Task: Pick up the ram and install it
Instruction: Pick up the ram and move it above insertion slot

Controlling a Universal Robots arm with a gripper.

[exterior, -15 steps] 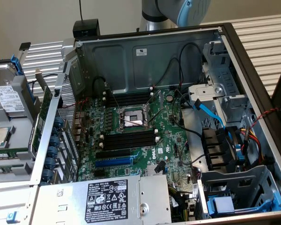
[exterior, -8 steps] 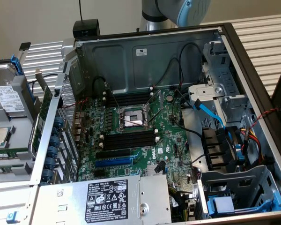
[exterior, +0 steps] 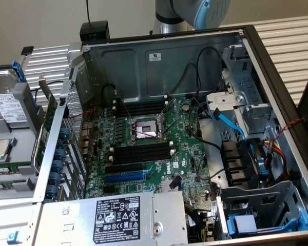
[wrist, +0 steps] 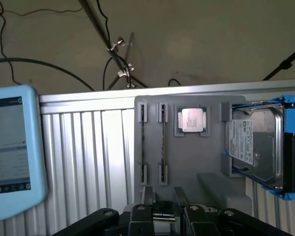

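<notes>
Two ram sticks (wrist: 143,142) (wrist: 162,140) stand on edge, side by side, in clips on a grey holder (wrist: 187,162). My gripper (wrist: 164,192) hangs over the holder's near end, roughly in line with the second stick and apart from both. Its dark fingers (wrist: 147,194) stand open with nothing between them. In the exterior view the open computer case shows the green motherboard (exterior: 185,148) with black memory slots (exterior: 141,152) on both sides of the processor socket (exterior: 143,128). The arm's base (exterior: 195,13) rises behind the case.
On the holder lie a processor chip (wrist: 191,119) and a hard drive (wrist: 253,145) in a blue carrier. A light-blue pendant screen (wrist: 10,147) sits beside it on the ribbed table. Cables, a blue slot (exterior: 124,177) and a power supply (exterior: 113,218) crowd the case.
</notes>
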